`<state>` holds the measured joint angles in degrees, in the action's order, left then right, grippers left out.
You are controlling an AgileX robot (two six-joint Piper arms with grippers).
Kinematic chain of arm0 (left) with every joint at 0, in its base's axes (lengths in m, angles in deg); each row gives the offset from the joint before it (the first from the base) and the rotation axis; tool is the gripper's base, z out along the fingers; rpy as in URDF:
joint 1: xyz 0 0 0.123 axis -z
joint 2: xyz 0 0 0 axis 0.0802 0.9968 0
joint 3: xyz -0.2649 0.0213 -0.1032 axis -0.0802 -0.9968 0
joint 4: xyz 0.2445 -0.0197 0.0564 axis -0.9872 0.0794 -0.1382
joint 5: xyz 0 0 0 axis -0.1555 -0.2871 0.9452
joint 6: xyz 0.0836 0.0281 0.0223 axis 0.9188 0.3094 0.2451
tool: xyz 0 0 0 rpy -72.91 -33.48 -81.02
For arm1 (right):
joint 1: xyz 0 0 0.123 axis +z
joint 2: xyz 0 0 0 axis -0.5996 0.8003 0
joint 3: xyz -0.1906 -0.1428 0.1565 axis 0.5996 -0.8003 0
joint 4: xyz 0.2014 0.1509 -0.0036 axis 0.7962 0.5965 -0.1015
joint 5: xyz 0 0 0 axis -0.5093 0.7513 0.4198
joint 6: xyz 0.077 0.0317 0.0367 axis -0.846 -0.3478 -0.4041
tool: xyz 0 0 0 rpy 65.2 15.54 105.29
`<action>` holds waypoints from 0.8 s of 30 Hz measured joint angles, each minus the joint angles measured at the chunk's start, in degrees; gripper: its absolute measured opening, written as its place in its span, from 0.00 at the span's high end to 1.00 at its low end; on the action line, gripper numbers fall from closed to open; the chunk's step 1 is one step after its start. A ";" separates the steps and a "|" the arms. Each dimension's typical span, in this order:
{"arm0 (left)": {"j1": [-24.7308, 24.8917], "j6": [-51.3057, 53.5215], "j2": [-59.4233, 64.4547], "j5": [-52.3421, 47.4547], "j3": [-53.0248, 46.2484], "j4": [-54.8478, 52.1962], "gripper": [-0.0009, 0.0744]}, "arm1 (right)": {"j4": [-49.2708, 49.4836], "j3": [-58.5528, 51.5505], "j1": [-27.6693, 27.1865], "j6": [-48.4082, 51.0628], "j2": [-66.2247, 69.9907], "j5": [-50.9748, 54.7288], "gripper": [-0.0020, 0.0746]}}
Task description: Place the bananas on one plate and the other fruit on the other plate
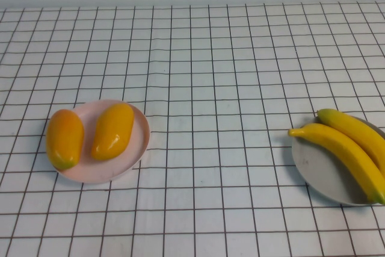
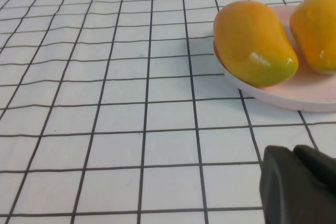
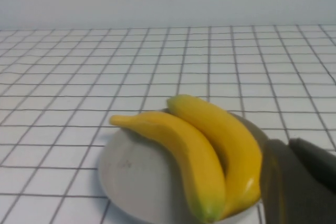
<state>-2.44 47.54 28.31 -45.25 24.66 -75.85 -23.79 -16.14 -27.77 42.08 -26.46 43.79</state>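
a bench [image 1: 204,58] covered with a white cloth ruled in a black grid is seen from above. at the near left of it, a round shallow pale pink plate with a raised rim [image 1: 129,167] is set, and two plump oval orange-yellow mango-like fruits with greenish ends are laid on it side by side, apart from each other. the left mango-like fruit [image 1: 64,138] overhangs the plate's left rim; the right mango-like fruit [image 1: 112,131] lies tilted nearer the plate's middle. at the near right, well apart from the pink plate, a round shallow grey plate with a raised rim [image 1: 322,173] is cut by the right edge of the high view. two long curved glossy yellow bananas are laid across it, touching along their lengths. the nearer banana [image 1: 343,154] reaches past the plate's left rim with its stem end and shows a greenish tip at its other end; the farther banana [image 1: 355,132] lies just behind it.

neither arm is seen in the high view. the left pincer [image 2: 299,184] is seen only as a dark shape in its wrist view, near the pink plate and apart from it; it is closed with nothing held. the right pincer [image 3: 307,174] is likewise seen as a dark shape beside the grey plate, closed and empty.
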 joint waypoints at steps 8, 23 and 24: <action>0.00 0.00 0.00 0.00 0.00 0.00 0.99 | 0.00 -0.03 -10.00 -1.05 0.00 7.34 0.99; 0.00 0.00 0.00 0.00 0.00 0.00 0.99 | 2.97 -0.24 -11.35 -2.21 0.00 8.62 0.99; 0.00 0.00 0.00 0.00 0.00 0.00 0.99 | 2.97 -0.24 -11.35 -2.21 0.00 8.62 0.99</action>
<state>-2.44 47.54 28.31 -45.25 24.66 -75.85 -20.83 -16.38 -39.12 39.87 -26.46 52.42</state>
